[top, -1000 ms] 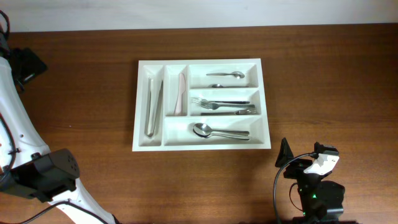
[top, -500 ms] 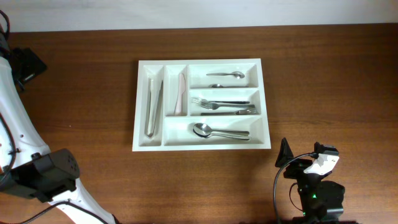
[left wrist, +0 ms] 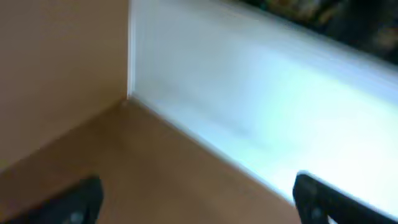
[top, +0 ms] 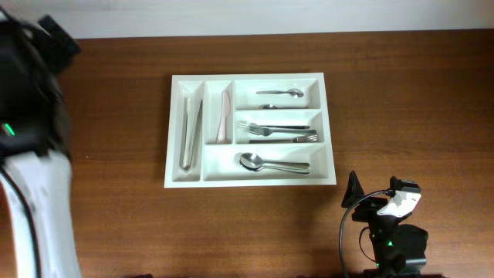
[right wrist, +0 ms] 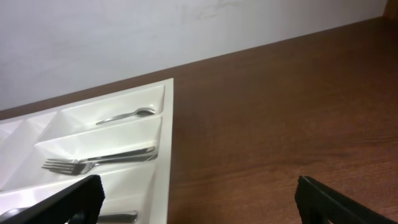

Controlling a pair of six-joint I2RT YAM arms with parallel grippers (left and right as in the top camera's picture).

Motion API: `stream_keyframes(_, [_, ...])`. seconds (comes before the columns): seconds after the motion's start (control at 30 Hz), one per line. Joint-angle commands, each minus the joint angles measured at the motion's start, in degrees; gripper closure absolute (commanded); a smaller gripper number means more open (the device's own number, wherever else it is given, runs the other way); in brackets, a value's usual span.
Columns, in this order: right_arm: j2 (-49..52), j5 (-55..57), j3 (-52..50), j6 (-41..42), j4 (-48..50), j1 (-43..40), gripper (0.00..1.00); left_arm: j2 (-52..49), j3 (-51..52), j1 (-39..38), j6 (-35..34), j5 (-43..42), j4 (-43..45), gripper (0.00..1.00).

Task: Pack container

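Note:
The container (top: 329,131) is a white cutlery tray in the middle of the table. It holds tongs (top: 190,131), a pale knife (top: 225,116), two small spoons (top: 279,93), forks (top: 278,131) and a large spoon (top: 274,164). Its right side shows in the right wrist view (right wrist: 163,155). My right gripper (right wrist: 199,205) is open and empty, low over the table in front of the tray's right corner. My left gripper (left wrist: 196,202) is open and empty, blurred, facing a white wall and the table's far left edge. The left arm (top: 31,116) fills the overhead view's left side.
The right arm's base (top: 390,224) stands at the table's front right. A white wall (right wrist: 186,37) runs behind the table's far edge. Bare brown wood (top: 401,100) lies right of the tray.
The left arm has swung up and toward the table's far left, now large and blurred in the overhead view. The right arm and the tray's contents have not moved.

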State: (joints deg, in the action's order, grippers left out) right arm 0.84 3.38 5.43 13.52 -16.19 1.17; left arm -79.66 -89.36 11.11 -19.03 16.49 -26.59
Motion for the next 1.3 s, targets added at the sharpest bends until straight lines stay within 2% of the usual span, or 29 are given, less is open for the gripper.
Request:
stream_keyframes(0.0, [-0.63, -0.31, -0.52, 0.48, 0.17, 0.33, 0.01, 7.04, 13.57, -2.01, 0.68, 1.53, 5.73, 0.01])
stream_keyframes(0.23, [-0.63, -0.31, -0.5, 0.48, 0.17, 0.33, 0.01, 22.8, 39.54, -4.94, 0.66, 1.29, 11.37, 0.01])
stream_keyframes(0.47, [-0.63, -0.31, -0.5, 0.48, 0.17, 0.33, 0.01, 38.53, 65.68, -5.97, 0.68, 1.31, 30.32, 0.01])
stream_keyframes(0.6, [-0.63, -0.31, -0.5, 0.5, 0.17, 0.33, 0.01, 48.04, 76.37, -6.82, 0.68, 1.51, 37.66, 0.01])
stream_keyframes(0.77, [-0.63, -0.31, -0.52, 0.48, 0.17, 0.33, 0.01, 59.04, 82.16, -7.1, 0.68, 1.46, 35.65, 0.01])
stream_keyframes(0.9, [-0.63, -0.31, -0.52, 0.5, 0.17, 0.33, 0.01, 65.85, 83.8, -7.13, 0.68, 1.44, 30.1, 0.01])
stream_keyframes(1.13, [-0.63, -0.31, -0.52, 0.48, 0.17, 0.33, 0.01, 73.55, 84.19, -7.63, 0.68, 1.49, 22.03, 0.01])
stream_keyframes(1.27, [-0.63, -0.31, -0.5, 0.5, 0.17, 0.33, 0.01, 76.78, 86.05, -9.6, 0.68, 1.46, 20.96, 0.01])
